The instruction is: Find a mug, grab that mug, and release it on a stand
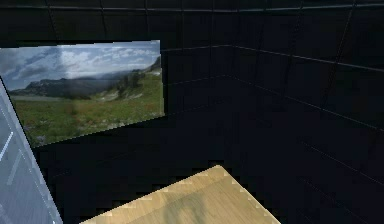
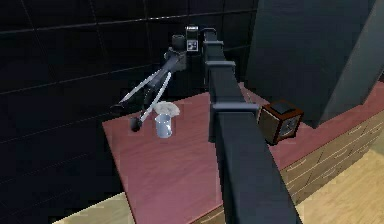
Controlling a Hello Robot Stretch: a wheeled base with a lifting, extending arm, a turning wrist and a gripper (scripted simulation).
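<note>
- My arm (image 2: 245, 150) is a dark, near-black bar. The two squares (image 2: 211, 42) at its far end are white with black marks.
- My claw (image 2: 125, 112) has a dark body and thin grey fingers (image 2: 143, 85).
- The worktop (image 2: 170, 172) is a plain, dull reddish pink.
- The cup (image 2: 165, 122) is pale, whitish and glassy.
- The box (image 2: 281, 125) is brown with a darker front.
- The wall (image 1: 280, 80) is black, crossed by a faint grid of lines.
- The landscape picture (image 1: 85, 90) shows green meadow, blue-grey hills and a clouded sky.
- The floor (image 1: 195, 200) is light tan wood.
</note>
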